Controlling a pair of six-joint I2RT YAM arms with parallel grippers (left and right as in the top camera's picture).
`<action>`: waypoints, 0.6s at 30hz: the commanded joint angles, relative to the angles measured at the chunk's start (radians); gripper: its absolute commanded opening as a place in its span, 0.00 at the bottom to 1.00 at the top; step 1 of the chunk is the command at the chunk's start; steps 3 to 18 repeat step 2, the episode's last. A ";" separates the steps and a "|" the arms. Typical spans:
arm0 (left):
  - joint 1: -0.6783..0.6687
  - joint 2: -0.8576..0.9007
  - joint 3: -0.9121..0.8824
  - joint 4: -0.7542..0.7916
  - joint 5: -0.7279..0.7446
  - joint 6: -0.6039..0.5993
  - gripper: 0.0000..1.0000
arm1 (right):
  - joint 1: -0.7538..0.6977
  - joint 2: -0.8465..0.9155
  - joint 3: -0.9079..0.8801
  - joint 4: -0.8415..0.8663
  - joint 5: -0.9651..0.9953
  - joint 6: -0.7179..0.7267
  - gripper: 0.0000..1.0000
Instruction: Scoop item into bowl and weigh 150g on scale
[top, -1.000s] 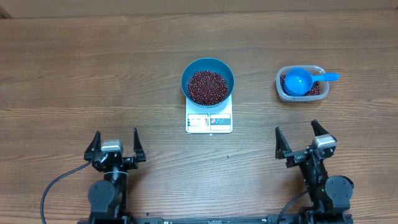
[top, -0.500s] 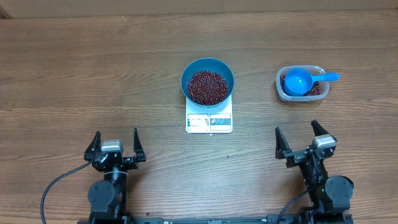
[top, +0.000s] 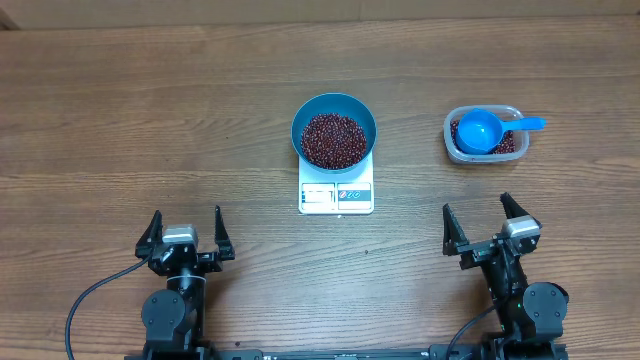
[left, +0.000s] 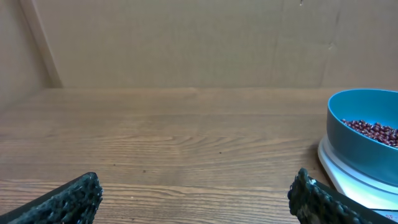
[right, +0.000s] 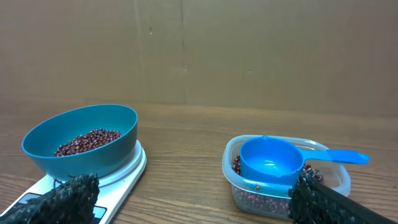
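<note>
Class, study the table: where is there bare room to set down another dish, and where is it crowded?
Free: the wide left part of the table, from the bowl leftwards; the gap between the bowl on its scale and the tub; the front strip between the left gripper and right gripper, fingers open. Crowded: the tub, filled by beans and the scoop.
</note>
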 joint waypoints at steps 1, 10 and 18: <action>0.004 -0.011 -0.003 0.000 0.005 -0.010 1.00 | 0.008 -0.009 -0.010 0.005 0.010 0.007 1.00; 0.004 -0.011 -0.003 0.000 0.005 -0.010 1.00 | 0.008 -0.009 -0.010 0.005 0.010 0.007 1.00; 0.004 -0.011 -0.003 0.000 0.005 -0.010 1.00 | 0.008 -0.009 -0.010 0.005 0.010 0.007 1.00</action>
